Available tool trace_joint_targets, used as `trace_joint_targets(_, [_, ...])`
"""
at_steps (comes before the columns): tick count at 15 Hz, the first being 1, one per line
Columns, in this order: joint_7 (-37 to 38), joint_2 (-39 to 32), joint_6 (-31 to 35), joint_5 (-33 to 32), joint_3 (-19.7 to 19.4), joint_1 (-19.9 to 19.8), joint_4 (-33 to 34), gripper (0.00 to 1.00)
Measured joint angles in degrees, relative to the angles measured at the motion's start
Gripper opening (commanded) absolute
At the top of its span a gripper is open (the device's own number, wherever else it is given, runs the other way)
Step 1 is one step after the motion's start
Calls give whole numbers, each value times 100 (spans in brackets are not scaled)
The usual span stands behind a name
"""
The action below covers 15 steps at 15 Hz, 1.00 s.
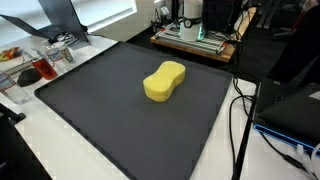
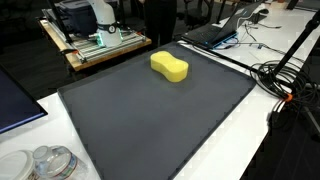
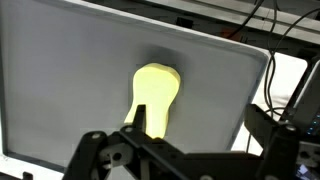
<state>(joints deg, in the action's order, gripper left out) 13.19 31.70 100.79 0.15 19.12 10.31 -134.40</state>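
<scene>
A yellow, peanut-shaped sponge (image 1: 165, 81) lies flat on a dark grey mat (image 1: 100, 115); both exterior views show it (image 2: 169, 66) toward the far part of the mat (image 2: 150, 125). In the wrist view the sponge (image 3: 153, 92) lies below and ahead of my gripper (image 3: 200, 128). The gripper is open and empty, and its left finger overlaps the sponge's near end in the picture. The gripper is well above the mat (image 3: 60, 80). The gripper does not show in either exterior view.
Black cables (image 2: 285, 80) lie on the white table beside the mat, and they also show in an exterior view (image 1: 240, 120). A laptop (image 2: 215, 32) sits near the sponge's end of the mat. Glass jars (image 2: 50, 163) and a tray of small items (image 1: 30, 70) stand off the mat's corners.
</scene>
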Motion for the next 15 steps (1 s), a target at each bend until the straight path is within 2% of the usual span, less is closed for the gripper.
trace_joint_targets(5, [4, -163, 158, 0, 79, 6, 136, 100])
trace_joint_targets(9, [381, -1035, 270, -17, 215, -23, 756, 100])
trace_joint_targets(11, [851, -1585, 193, -159, 235, -65, 1147, 100])
trace_joint_targets(15, [2196, -2660, -140, -875, 394, -5, 2040, 100])
